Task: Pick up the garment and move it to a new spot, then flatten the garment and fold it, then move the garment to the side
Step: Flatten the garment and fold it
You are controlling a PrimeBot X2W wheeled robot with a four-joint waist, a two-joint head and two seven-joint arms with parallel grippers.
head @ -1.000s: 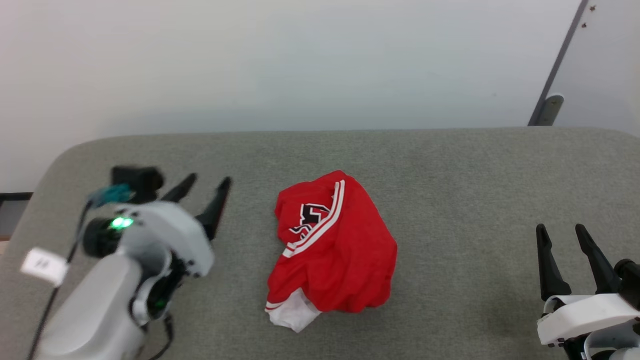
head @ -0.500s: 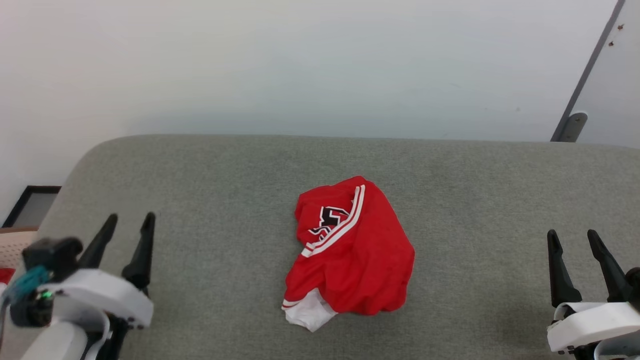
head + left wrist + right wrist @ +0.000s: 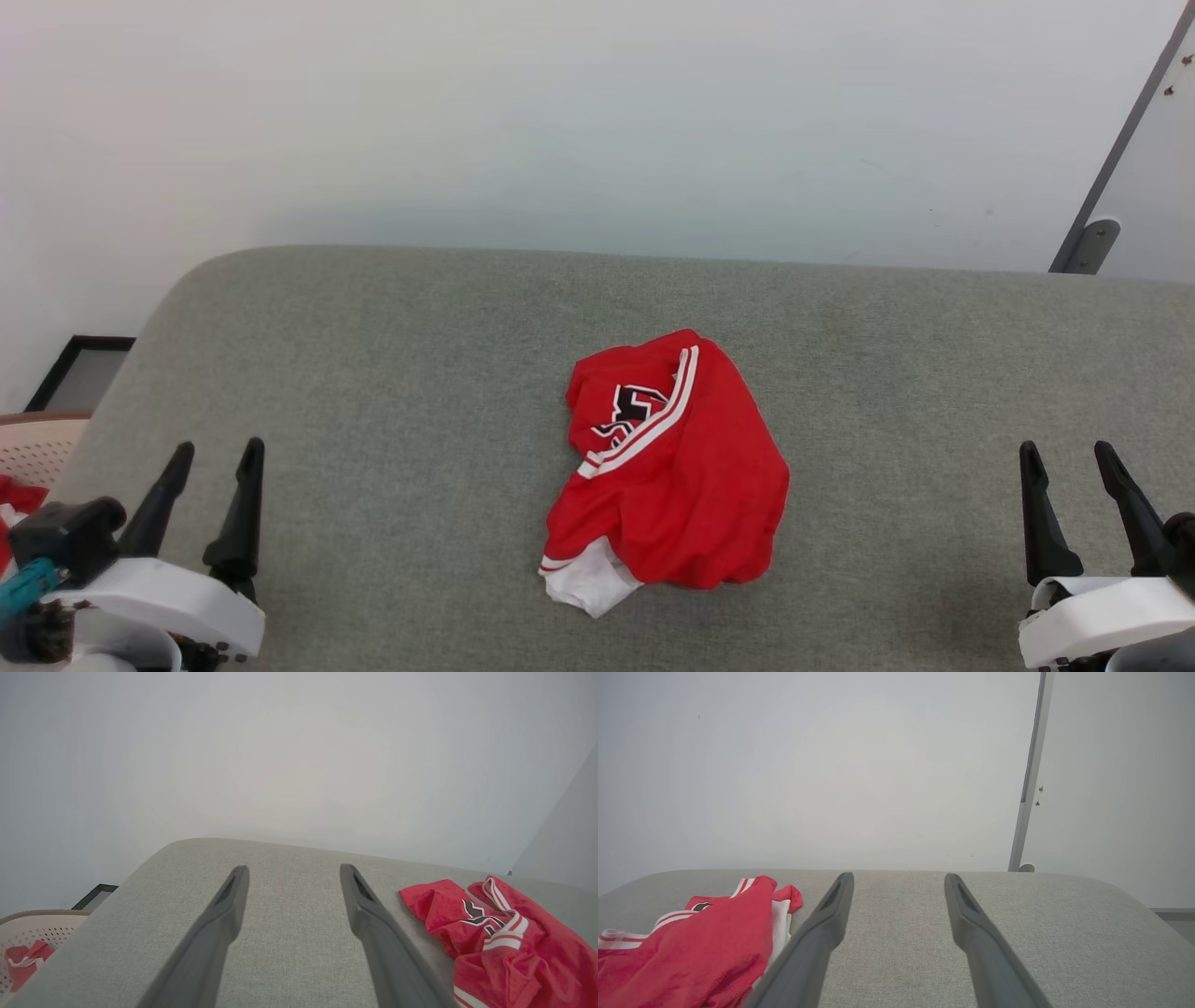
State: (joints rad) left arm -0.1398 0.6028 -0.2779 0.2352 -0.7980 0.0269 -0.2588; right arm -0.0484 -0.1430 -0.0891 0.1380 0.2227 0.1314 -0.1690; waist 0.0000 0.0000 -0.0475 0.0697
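Observation:
The garment (image 3: 674, 471), a red jersey with white trim and part of a black number showing, lies crumpled in a heap at the middle of the grey padded surface (image 3: 392, 373). It also appears at the right of the left wrist view as the garment (image 3: 509, 938), and at the lower left of the right wrist view as the garment (image 3: 691, 947). My left gripper (image 3: 213, 455) stands open at the lower left, well clear of the cloth. My right gripper (image 3: 1067, 455) stands open at the lower right, with nothing between its fingers.
A pale perforated basket (image 3: 42, 450) with a red cloth (image 3: 25, 959) in it stands off the surface's left end. A plain wall runs behind, with a grey door frame (image 3: 1116, 159) at the right. A dark framed panel (image 3: 82, 371) sits by the wall at the left.
My left arm has drawn back from near the garment to the lower left. The head camera has shifted, so the whole scene sits further right. The garment lies as before.

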